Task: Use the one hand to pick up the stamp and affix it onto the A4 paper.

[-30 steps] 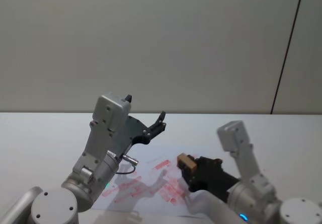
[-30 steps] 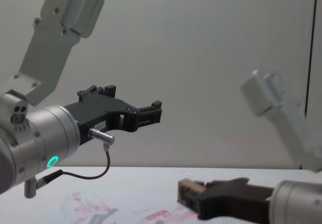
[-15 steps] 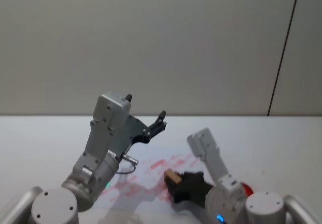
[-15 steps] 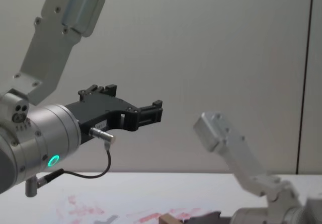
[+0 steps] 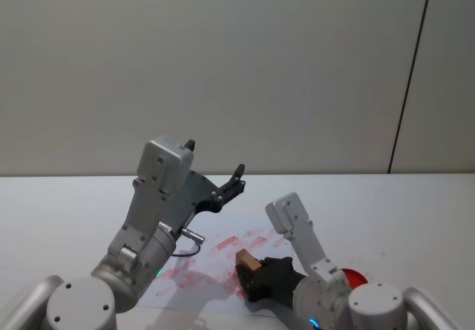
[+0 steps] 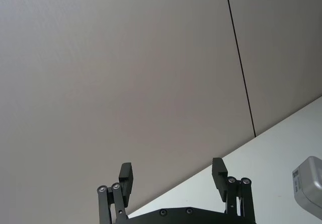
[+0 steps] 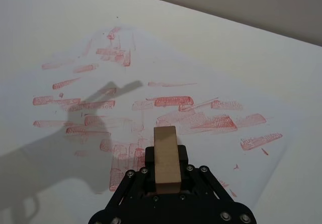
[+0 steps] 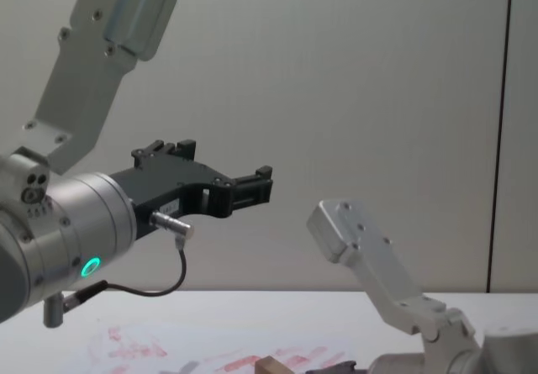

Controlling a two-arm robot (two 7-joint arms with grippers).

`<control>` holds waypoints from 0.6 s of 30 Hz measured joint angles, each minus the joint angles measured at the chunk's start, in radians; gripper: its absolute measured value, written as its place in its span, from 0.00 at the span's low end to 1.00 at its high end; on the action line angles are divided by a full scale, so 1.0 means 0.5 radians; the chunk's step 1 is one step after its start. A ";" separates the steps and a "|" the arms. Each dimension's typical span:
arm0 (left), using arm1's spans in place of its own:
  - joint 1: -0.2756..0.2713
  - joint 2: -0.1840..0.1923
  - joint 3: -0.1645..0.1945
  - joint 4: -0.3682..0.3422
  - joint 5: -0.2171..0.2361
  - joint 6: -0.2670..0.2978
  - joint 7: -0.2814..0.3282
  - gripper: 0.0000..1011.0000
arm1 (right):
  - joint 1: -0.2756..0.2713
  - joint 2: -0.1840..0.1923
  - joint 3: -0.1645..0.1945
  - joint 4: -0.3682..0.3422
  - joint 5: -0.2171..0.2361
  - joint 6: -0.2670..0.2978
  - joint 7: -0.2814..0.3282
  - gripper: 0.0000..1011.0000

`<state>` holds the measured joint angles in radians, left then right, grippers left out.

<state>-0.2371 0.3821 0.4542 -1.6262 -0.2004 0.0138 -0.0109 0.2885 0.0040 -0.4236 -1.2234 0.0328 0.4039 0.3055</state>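
My right gripper (image 7: 166, 164), the hand with the blue dot, is shut on the stamp (image 7: 165, 142), a light-brown wooden block. The block's end sticks out past the fingers over the A4 paper (image 7: 214, 80), a white sheet covered in red prints. I cannot tell whether the stamp touches the sheet. In the head view the stamp (image 5: 246, 260) sits over the paper (image 5: 211, 254), at the tip of the right gripper (image 5: 254, 271). My left gripper (image 5: 231, 185), on the green-lit wrist, hangs open in the air above the paper's left part, holding nothing.
A red round object (image 5: 352, 278) lies on the white table (image 5: 415, 211) to the right, partly hidden behind my right arm. The left arm's black cable (image 8: 155, 288) loops under its wrist. A grey wall stands behind the table.
My right gripper has carried the stamp leftward and lower, from the paper's right side to over its middle. The left arm has not moved.
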 joint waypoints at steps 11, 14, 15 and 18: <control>0.000 0.000 0.000 0.000 0.000 0.000 0.000 0.99 | -0.099 0.074 0.048 -0.276 0.151 0.084 0.007 0.22; 0.000 0.000 0.000 0.000 0.000 0.000 0.000 0.99 | -0.121 0.098 0.073 -0.384 0.221 0.074 0.010 0.22; 0.000 0.000 0.000 0.000 0.000 0.000 0.000 0.99 | -0.126 0.104 0.079 -0.410 0.236 0.068 0.010 0.22; 0.000 0.000 0.000 0.000 0.000 0.000 0.000 0.99 | -0.151 0.135 0.113 -0.542 0.313 0.047 0.009 0.22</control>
<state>-0.2372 0.3821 0.4542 -1.6262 -0.2004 0.0139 -0.0109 0.2131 0.0716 -0.3673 -1.4944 0.1892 0.4271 0.3102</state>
